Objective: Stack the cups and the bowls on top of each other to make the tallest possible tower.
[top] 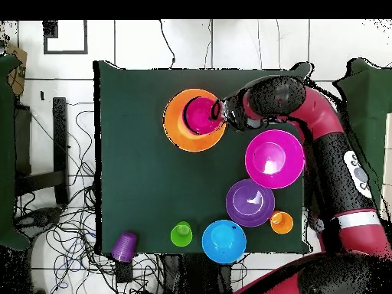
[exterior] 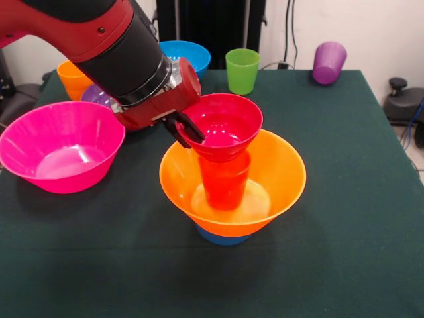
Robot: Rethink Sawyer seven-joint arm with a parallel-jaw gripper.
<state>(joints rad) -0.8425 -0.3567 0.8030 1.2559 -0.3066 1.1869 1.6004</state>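
Front view: shiny red bowl [exterior: 227, 126] atop cup [exterior: 224, 180]

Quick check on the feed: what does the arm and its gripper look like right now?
The arm has red casings with a wide black cylindrical section and a silver ring before the red wrist. The gripper has short black fingers. Overhead, a white patch with dark dots marks the black link.

No writing, label, brand, number or sign can be read on anything here, neither on the bowls and cups nor on the arm behind the pincer.
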